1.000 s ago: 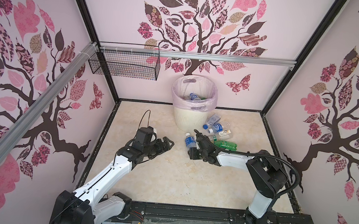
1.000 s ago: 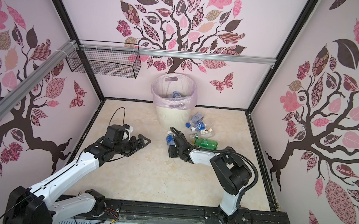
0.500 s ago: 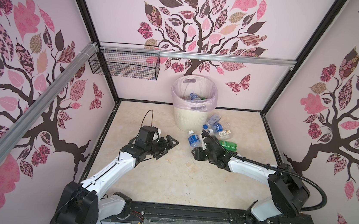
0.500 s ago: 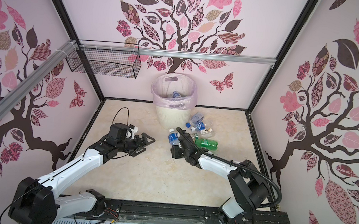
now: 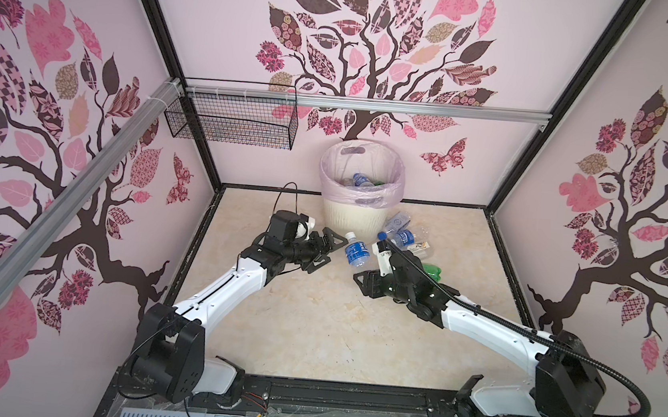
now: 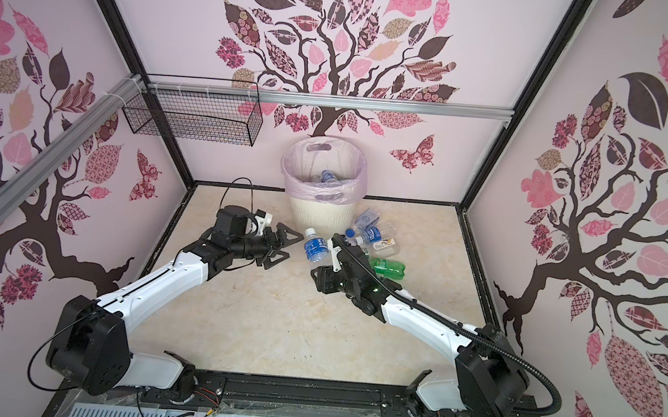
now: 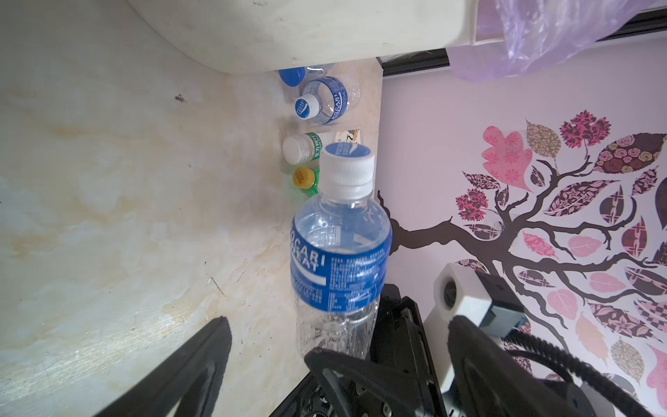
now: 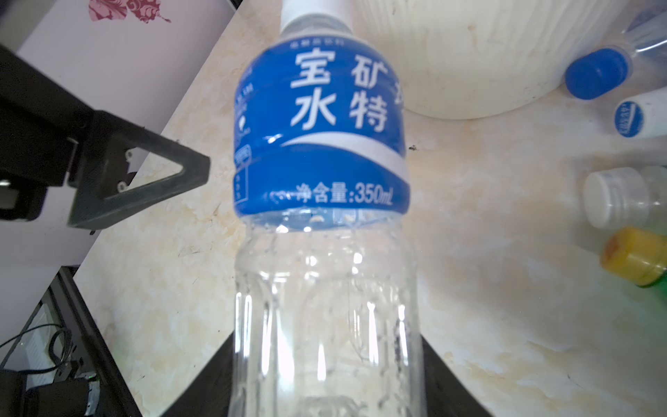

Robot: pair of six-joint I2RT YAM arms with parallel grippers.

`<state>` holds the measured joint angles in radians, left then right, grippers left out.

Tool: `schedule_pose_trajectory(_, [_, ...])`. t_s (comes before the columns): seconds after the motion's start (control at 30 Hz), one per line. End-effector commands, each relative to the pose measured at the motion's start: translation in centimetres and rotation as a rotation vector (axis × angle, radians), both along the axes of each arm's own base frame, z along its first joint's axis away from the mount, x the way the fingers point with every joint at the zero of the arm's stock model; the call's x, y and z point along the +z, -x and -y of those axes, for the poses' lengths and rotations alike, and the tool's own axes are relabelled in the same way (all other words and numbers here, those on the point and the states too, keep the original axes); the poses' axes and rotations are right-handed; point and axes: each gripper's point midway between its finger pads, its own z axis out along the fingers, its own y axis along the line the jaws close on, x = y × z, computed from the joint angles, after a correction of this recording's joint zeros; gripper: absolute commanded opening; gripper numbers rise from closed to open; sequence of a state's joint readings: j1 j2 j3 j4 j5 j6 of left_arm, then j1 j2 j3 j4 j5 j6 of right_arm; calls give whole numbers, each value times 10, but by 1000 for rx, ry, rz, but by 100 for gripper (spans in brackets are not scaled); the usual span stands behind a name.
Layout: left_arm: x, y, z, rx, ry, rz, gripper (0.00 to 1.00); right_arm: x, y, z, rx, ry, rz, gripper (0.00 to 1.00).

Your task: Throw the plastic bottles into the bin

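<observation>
My right gripper is shut on the lower body of a clear plastic bottle with a blue label and white cap, held cap-up above the floor. My left gripper is open just to the left of that bottle, not touching it. The cream ribbed bin with its pink bag stands right behind, with bottles inside. More plastic bottles lie to the bin's right, a green one among them.
A black wire basket hangs on the back wall's left, under an aluminium rail. Patterned walls close in the beige floor on three sides. In the right wrist view the floor bottles' caps lie at the right edge, well apart from the held bottle.
My left gripper has reached forward and right, closing in on the held bottle. The right arm's elbow has swung out and down to the right, while the bottle stayed near the same spot.
</observation>
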<state>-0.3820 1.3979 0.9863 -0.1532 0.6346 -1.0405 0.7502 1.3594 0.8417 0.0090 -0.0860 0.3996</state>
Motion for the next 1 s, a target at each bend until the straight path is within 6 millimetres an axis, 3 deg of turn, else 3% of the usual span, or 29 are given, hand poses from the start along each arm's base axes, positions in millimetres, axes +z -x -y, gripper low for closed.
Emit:
schedule_pose_trajectory(0.0, [18,-2,10,-36,40,44,97,23,6,-11,53,-29,49,49])
schedule_pose_trajectory(0.53, [3,-2,15,-54,23,29,92,41,8,-49,153,-63,85,50])
schedule_pose_trajectory(0.67, [3,-4,14,-42,12,31,83,41,9,-52,161,-61,83,52])
schedule_pose_trajectory(0.83, [1,-7,9,-13,2,28,65,41,8,-52,153,-55,85,56])
schedule_pose_trajectory(0.97, [0,-8,1,12,1,27,58,40,8,-50,149,-46,83,64])
